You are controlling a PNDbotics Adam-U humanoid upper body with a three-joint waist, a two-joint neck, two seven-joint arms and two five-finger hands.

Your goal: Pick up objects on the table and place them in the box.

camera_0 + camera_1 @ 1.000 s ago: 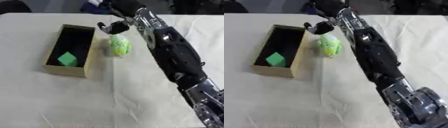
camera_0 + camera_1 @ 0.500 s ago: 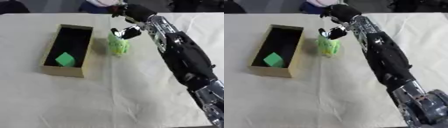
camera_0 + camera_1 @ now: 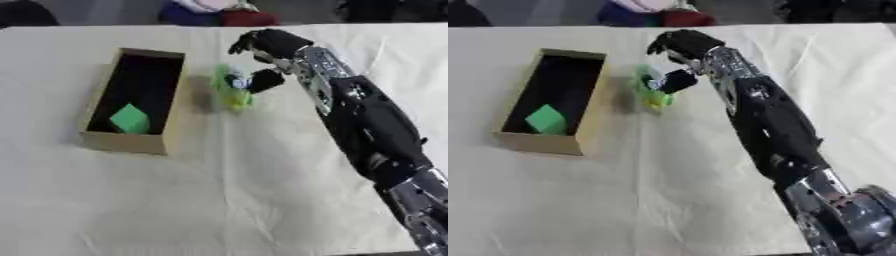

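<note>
Pale cloth [image 3: 219, 200] covers the table. On it stands an open box [image 3: 171, 105] with a green block [image 3: 130, 118] inside. Just right of the box sits a green-yellow toy [image 3: 229, 94]. The right hand [image 3: 262, 47] reaches over it, fingers curled above, thumb at the toy's right side; whether it grips is unclear.

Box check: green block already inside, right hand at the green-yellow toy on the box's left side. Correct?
Not quite. The green-yellow toy lies to the right of the box, as the left eye view shows. The green block is inside, and the right hand is at the toy.
</note>
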